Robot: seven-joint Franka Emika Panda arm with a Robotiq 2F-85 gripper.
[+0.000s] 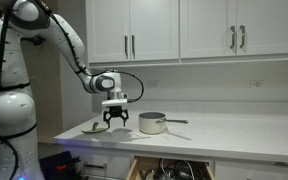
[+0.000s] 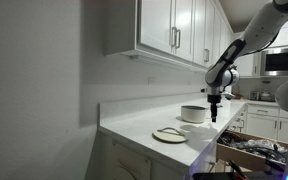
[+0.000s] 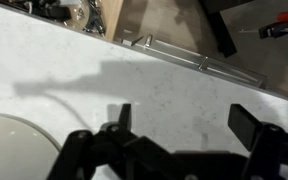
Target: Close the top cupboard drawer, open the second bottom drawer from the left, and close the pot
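The cream pot stands uncovered on the white counter, its long handle pointing right; it also shows in an exterior view. A round flat lid lies on the counter to its left, also seen in an exterior view. My gripper hangs open and empty just above the counter between lid and pot. A drawer under the counter stands open with utensils inside; the silver handle of the closed drawer beside it shows in the wrist view. The top cupboard doors look shut.
The counter runs along a white backsplash with a wall outlet. The wall cabinets hang above it. The open drawer juts out in front of the counter edge.
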